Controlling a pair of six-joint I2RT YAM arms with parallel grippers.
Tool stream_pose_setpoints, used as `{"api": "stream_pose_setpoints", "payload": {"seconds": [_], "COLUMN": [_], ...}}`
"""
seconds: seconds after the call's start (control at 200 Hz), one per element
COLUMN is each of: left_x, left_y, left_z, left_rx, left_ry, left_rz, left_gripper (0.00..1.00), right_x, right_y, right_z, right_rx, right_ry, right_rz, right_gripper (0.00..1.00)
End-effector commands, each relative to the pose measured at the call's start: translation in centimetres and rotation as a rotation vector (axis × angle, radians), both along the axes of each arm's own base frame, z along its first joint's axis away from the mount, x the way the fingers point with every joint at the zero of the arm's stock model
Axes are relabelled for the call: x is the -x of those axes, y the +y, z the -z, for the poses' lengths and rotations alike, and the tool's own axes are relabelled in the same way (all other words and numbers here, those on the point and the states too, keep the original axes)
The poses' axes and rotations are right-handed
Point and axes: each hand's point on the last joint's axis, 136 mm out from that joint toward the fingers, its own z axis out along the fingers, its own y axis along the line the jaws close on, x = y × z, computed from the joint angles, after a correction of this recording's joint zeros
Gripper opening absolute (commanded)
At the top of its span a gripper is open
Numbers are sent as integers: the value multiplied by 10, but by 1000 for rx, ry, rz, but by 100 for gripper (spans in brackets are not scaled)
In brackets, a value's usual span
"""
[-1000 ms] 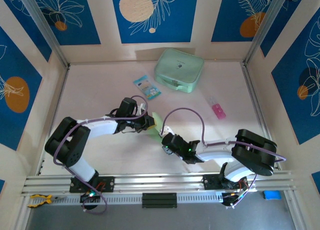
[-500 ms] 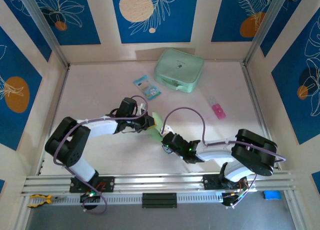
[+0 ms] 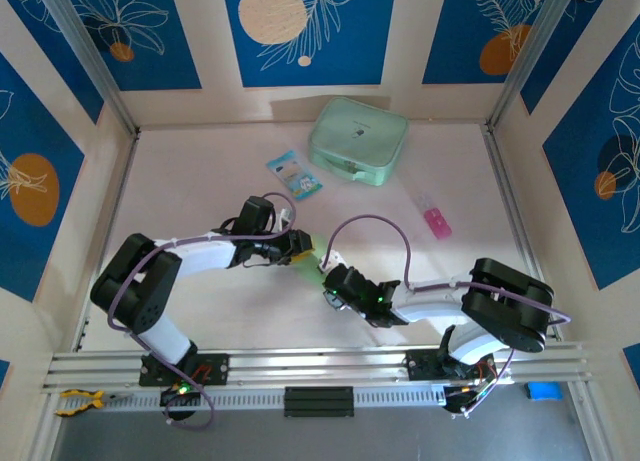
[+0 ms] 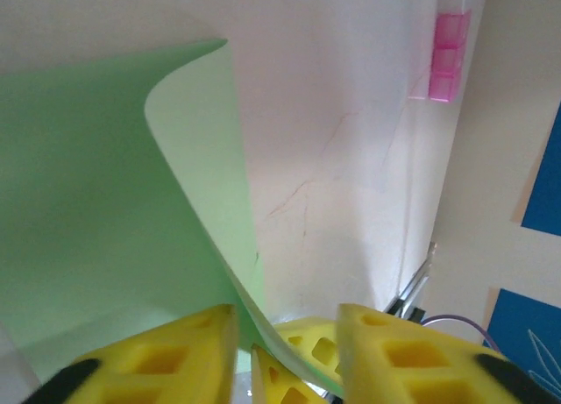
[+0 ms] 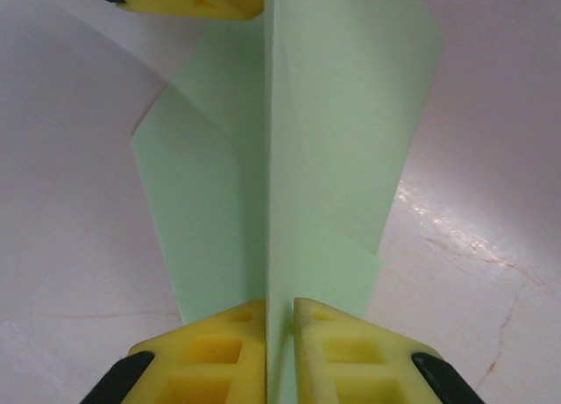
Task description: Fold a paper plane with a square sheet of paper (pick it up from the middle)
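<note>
The pale green square sheet of paper (image 3: 310, 260), creased down its middle with folded flaps, stands on edge between the two grippers at the table's centre. My right gripper (image 5: 279, 309) is slightly open around the centre crease of the sheet (image 5: 342, 141) from the near side. My left gripper (image 4: 285, 327) stands open at the sheet's far end, and the curved sheet (image 4: 114, 202) runs loosely through the gap between its yellow fingers (image 4: 158, 356). In the top view the left gripper (image 3: 300, 247) and the right gripper (image 3: 326, 277) almost meet.
A mint-green zip case (image 3: 357, 141) lies at the back of the table, with a blue-and-white packet (image 3: 294, 174) to its left. A pink item (image 3: 436, 221) lies to the right. Frame rails border the table on both sides.
My left gripper's jaws have opened off the paper. The right gripper's jaws have closed further around the crease. Both arms have stayed in place.
</note>
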Motion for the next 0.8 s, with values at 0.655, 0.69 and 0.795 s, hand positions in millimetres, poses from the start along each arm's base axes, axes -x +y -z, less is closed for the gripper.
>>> {"api": "stream_pose_setpoints", "payload": {"seconds": [0.655, 0.69, 0.795], "left_x": [-4, -4, -3], "left_y": [14, 14, 14], "left_z": [-17, -17, -17], "left_rx": [-107, -106, -107], "left_ry": [-60, -60, -61], "left_rz": [-13, -12, -10], "left_gripper": [51, 51, 50], "right_x": [4, 4, 6], "right_y": [8, 7, 8], "right_z": [14, 13, 14], "right_rx": [-155, -165, -203], "right_ry": [139, 140, 171], "right_rz": [75, 81, 74], "right_gripper": [18, 18, 16]}}
